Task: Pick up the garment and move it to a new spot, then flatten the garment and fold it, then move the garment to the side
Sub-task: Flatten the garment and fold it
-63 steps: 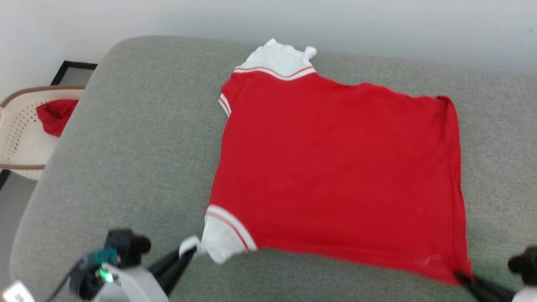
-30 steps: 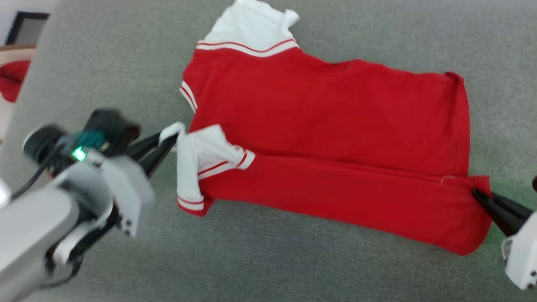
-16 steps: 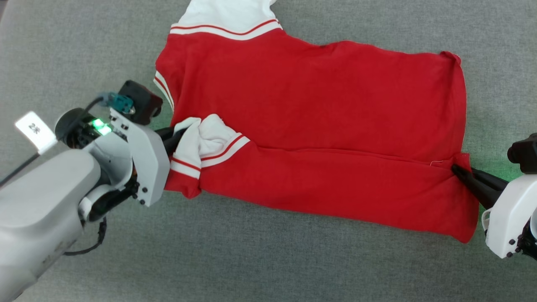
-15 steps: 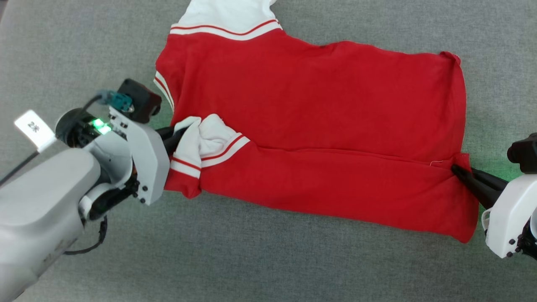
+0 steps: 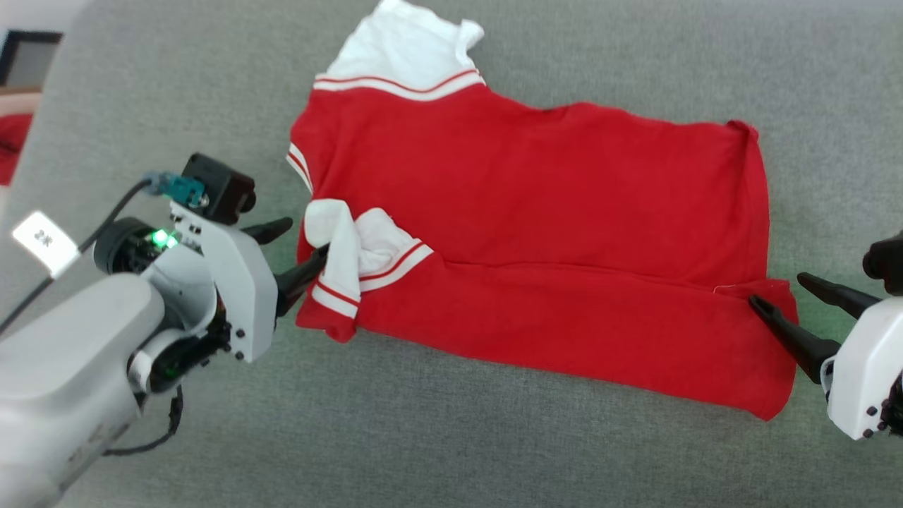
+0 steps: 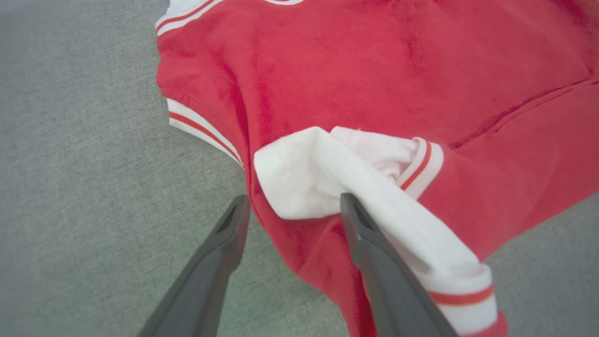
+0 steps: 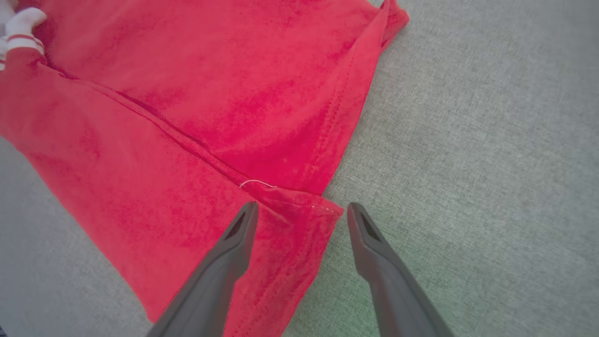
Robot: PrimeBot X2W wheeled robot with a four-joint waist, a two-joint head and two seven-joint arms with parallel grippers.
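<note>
1. Left wrist view: the left end effector [image 6: 294, 199] has its jaws apart and grips nothing. The folded-in white sleeve [image 6: 304, 178] lies right at its fingertips, and one finger overlaps it in view; whether they touch I cannot tell.
2. The right end effector [image 7: 302, 206] is likewise spread and empty. It straddles the hem corner [image 7: 323, 208] of the turned-over flap, one finger above red cloth and the other above bare cushion [image 7: 468, 140].
3. The jersey [image 5: 536, 212] lies flat on the grey cushion between the two end effectors. Its long axis runs across the robot's front, with collar and sleeves at the left end and hem at the right.
4. Its near long edge is folded toward the middle, with a crease along the body.
5. The far long edge probably folds next. It lies beyond both end effectors, away from the robot. The far sleeve [image 5: 405, 49] is nearer the left arm, and the far hem corner [image 5: 741, 130] is nearer the right.
6. Both arms would need to reach across without dragging the flap.
</note>
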